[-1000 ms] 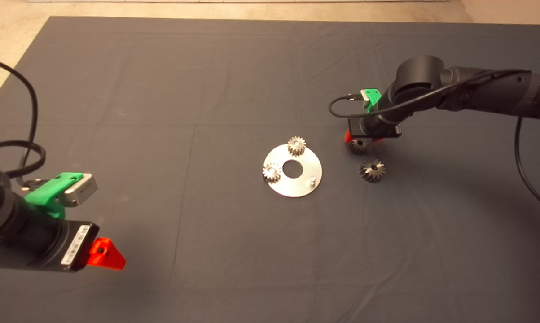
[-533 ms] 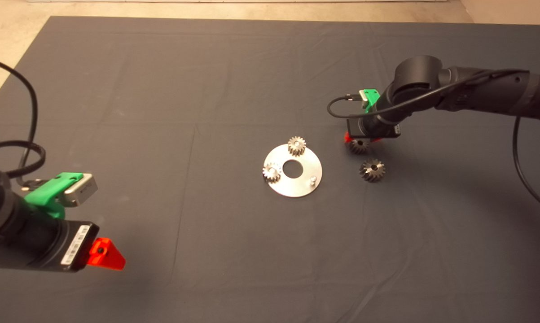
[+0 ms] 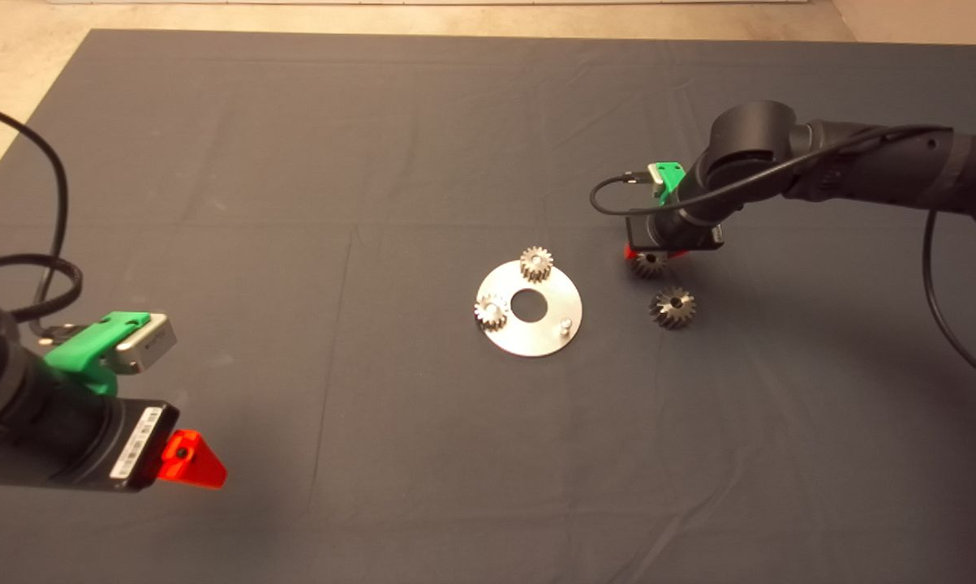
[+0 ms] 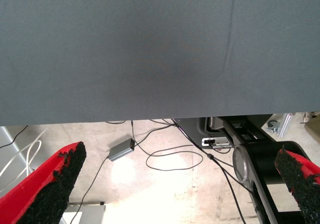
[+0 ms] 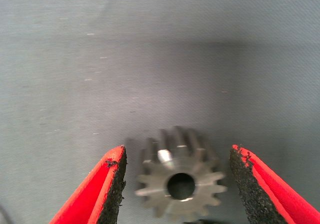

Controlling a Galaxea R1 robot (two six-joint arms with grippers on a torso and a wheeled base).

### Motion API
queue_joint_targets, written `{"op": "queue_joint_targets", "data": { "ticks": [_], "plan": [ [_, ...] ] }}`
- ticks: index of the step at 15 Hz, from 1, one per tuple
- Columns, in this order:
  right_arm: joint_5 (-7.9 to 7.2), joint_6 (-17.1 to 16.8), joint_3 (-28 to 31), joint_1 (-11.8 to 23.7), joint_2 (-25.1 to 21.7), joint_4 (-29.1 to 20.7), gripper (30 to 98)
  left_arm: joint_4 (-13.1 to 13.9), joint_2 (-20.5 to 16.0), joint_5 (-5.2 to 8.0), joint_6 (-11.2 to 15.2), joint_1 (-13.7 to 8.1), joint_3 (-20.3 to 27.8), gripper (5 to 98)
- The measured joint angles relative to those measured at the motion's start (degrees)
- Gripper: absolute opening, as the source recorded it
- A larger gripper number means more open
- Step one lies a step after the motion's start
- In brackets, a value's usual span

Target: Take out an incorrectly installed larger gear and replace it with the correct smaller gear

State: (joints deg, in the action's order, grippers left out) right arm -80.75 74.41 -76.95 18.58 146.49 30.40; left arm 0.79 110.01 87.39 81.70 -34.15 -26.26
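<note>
The smaller gear (image 3: 648, 262), dark grey, lies flat on the mat just right of the round steel plate (image 3: 536, 339). My right gripper (image 3: 648, 255) hangs straight over it. In the right wrist view the smaller gear (image 5: 155, 176) sits between the two red fingers (image 5: 112, 184) with a gap on each side, so the right gripper (image 5: 177, 166) is open around it. The larger gear (image 3: 672, 307), wider with flared teeth, rests on the mat a little nearer the front. My left gripper (image 3: 194, 462) waits open at the lower left.
Two paler small gears (image 3: 536, 263) (image 3: 492, 312) sit on the plate beside its centre hole, and a bare pin (image 3: 565, 326) stands on the plate's right side. In the left wrist view, cables and a small grey box (image 4: 121, 149) lie on the floor beyond the mat edge.
The right arm has shifted very slightly toward the far left over the smaller gear. The gears and the left arm have stayed put.
</note>
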Motion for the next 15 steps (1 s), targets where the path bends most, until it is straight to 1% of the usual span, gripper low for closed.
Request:
{"op": "queue_joint_targets", "data": {
  "ticks": [1,4,9,10,11,14,15],
  "plan": [
    [0.0,0.0,0.1,0.0,0.04,-0.01,55.3,0.0,0.0,0.01,0.0,0.0,0.0,98.2],
    [-0.84,0.0,0.27,0.0,0.04,-0.1,55.3,0.0,0.0,0.0,0.0,0.0,0.0,98.2],
    [-1.11,0.0,0.29,0.0,0.34,-0.34,54.9,0.0,0.0,0.01,0.0,0.0,0.0,98.2],
    [-1.16,0.0,0.29,0.0,0.34,-0.36,51.8,0.0,0.0,0.0,0.0,0.0,0.0,98.2],
    [-1.16,0.0,0.29,0.0,0.34,-0.38,50.9,0.0,0.0,0.0,0.0,0.0,0.0,98.2],
    [-1.16,0.0,0.29,0.0,0.34,-0.38,50.9,0.0,0.0,0.0,0.0,0.0,0.0,98.2],
    [-1.19,0.0,0.29,0.0,0.34,-0.38,47.0,0.0,0.0,0.0,0.0,0.0,0.0,98.2]
  ]
}}
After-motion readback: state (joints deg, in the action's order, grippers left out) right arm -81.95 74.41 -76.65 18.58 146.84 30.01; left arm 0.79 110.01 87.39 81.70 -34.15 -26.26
